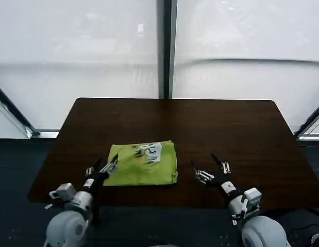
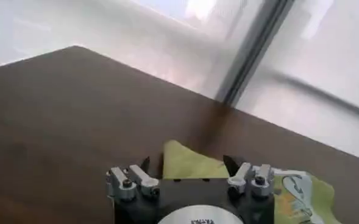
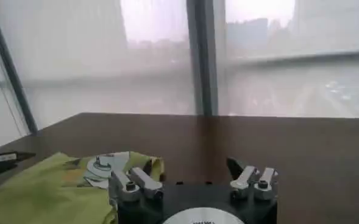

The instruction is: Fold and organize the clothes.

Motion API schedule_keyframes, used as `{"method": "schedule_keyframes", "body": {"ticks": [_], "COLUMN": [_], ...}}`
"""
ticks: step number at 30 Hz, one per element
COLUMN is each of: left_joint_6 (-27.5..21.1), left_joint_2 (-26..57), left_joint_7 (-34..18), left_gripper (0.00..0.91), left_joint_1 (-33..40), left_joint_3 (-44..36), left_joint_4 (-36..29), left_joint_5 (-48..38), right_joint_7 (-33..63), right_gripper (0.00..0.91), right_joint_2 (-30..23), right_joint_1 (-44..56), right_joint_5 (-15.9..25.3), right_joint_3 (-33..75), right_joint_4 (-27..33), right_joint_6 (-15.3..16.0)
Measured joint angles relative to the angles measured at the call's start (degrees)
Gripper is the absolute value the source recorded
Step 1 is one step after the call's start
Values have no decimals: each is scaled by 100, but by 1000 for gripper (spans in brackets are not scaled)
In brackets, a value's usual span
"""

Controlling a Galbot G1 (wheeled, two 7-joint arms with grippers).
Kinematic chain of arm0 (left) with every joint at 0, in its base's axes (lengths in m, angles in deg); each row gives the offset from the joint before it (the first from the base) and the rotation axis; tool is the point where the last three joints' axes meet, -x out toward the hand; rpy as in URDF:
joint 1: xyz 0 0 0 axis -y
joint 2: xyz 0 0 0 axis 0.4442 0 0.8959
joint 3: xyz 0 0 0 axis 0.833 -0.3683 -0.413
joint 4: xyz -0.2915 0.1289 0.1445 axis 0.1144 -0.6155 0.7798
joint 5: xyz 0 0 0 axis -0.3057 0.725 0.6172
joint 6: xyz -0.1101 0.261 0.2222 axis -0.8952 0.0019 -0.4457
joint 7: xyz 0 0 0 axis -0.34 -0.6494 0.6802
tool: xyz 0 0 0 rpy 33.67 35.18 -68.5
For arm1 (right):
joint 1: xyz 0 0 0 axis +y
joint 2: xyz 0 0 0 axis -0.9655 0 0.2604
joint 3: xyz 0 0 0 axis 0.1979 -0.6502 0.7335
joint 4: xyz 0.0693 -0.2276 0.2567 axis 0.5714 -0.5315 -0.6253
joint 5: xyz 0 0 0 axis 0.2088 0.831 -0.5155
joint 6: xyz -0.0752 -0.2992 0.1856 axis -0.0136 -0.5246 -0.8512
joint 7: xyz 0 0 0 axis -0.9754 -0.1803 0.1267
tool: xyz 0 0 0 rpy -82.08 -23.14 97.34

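Nearest: left gripper (image 1: 104,167), fingers spread, empty, hovering at near-left corner of folded lime-green thin-fabric T-shirt (image 1: 144,163). Right gripper (image 1: 210,166) also spread and empty, over bare dark brown wooden table (image 1: 241,134), apart from shirt's right edge. Shirt lying as a compact rectangle on table's near-centre, slightly left, a pale patch on top.

Probably final tidying. Best done by squaring the stack gently, pinching only outer edges, keeping layers from sliding, lowering slowly to avoid snagging thin fabric.

Farther: pale grey-white print or label (image 1: 150,151) on upper fold; writing illegible, no brand readable.
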Motion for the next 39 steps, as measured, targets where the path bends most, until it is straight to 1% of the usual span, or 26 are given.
{"method": "schedule_keyframes", "body": {"ticks": [12, 15, 16, 17, 18, 19, 20, 21, 22, 25, 31, 35, 39], "left_joint_6": [49, 47, 39, 31, 24, 3, -17, -54, -109, -233, -307, -240, -167], "left_joint_2": [-182, -226, -246, -259, -270, -287, -295, -304, -317, -350, -353, -247, -24], "left_joint_7": [6, 7, 7, 8, 8, 8, 8, -3, -21, -68, -134, -146, -115], "left_gripper": [878, 722, 458, 254, 166, 107, 88, 29, 0, 0, 0, 0, 0], "left_joint_1": [-78, -64, -52, -44, -40, -36, -36, -36, -35, -38, -35, 11, 81], "left_joint_3": [-14, -21, -23, -25, -25, -25, -25, -22, -16, -2, 9, 112, 328], "left_joint_4": [90, 99, 100, 100, 101, 97, 88, 78, 59, 17, -74, -197, -273], "left_joint_5": [-83, -123, -150, -172, -199, -267, -318, -381, -459, -681, -744, -342, 79], "right_joint_7": [3, 7, 9, 10, 11, 13, 14, 15, 17, 20, 30, 36, 36], "right_gripper": [878, 878, 878, 878, 878, 878, 878, 878, 878, 878, 878, 878, 878], "right_joint_2": [2, 4, 9, 13, 15, 17, 17, 17, 17, 9, -33, -95, -170], "right_joint_1": [-29, -34, -37, -38, -42, -44, -46, -47, -48, -49, -34, -24, -63], "right_joint_5": [10, 10, 10, 10, 10, 11, 12, 16, 22, 37, 61, 91, 219], "right_joint_3": [-40, -31, -30, -30, -29, -29, -28, -28, -29, -40, -39, -41, -92], "right_joint_4": [9, 1, -4, -10, -12, -14, -14, -14, -14, -14, -8, 49, 137], "right_joint_6": [3, 5, 6, 7, 8, 8, 8, 8, 9, 8, -18, -77, -176]}}
